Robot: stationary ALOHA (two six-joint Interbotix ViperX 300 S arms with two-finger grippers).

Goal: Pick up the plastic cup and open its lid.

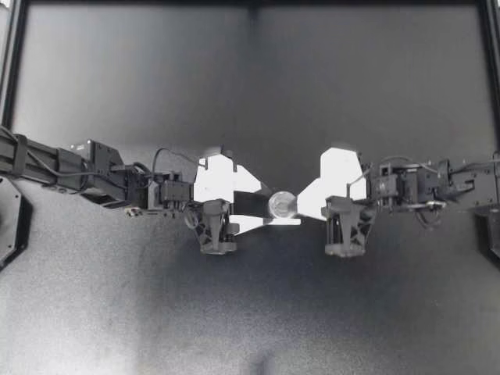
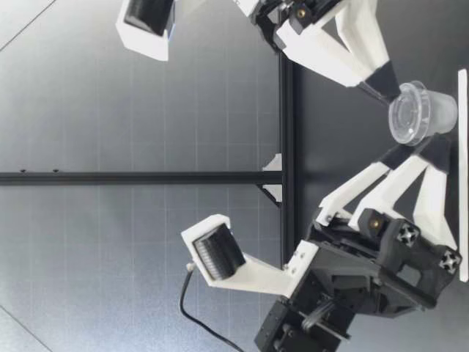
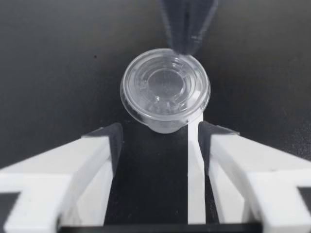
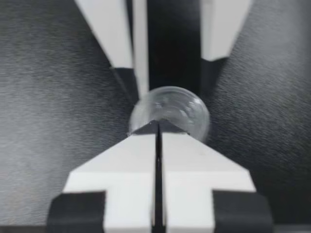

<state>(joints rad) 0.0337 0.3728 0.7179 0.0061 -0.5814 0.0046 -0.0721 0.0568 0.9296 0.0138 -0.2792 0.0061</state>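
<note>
Tabletop (image 1: 250, 312) is dark, matte and finely speckled, bounded by a black frame (image 1: 9, 70) well apart from the cup. From table height, a pale gridded wall (image 2: 110, 110) crossed by a black bar (image 2: 146, 177) stands behind the cup. The clear plastic cup (image 1: 281, 205) stands upright near the tabletop's middle, its lid (image 3: 165, 87) still on. My left gripper (image 1: 268, 208) slants down beside the cup. Its fingers are spread wide, with the dark tips on either side of the cup's lower body and a gap showing, so they do not grip it. My right gripper (image 1: 300, 205) meets the cup from the opposite side, fingers pressed together to a thin slit and their tips against the lid's rim. Whether they pinch its edge I cannot tell.
</note>
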